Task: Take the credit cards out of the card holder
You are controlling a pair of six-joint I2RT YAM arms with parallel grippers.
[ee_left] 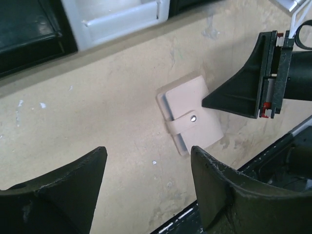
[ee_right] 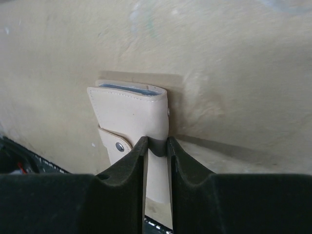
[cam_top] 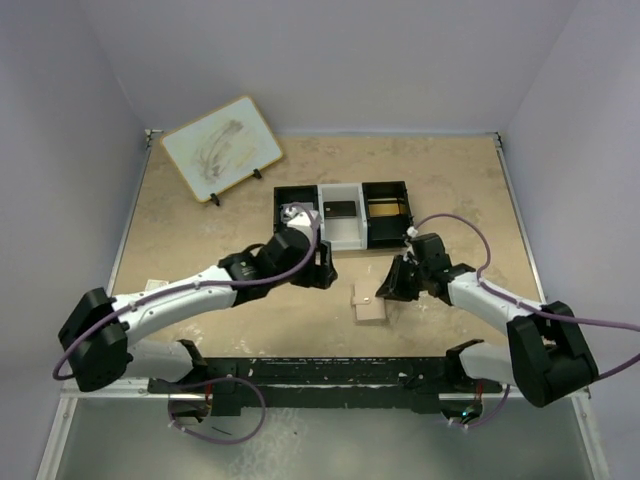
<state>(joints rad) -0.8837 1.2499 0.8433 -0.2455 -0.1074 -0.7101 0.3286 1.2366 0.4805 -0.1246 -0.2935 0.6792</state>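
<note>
The card holder (cam_top: 370,306) is seen flat on the worktop (cam_top: 200,240), just below centre of the overhead frame, its snap strap (ee_left: 184,122) fastened. Its edge toward the right of that frame is pinched by the right end effector (ee_right: 157,142), a finger pressed to each side. The left end effector (ee_left: 147,151) is held just left of it, fingers spread wide, nothing gripped. The three-compartment tray (cam_top: 345,240) is seen just above.
</note>
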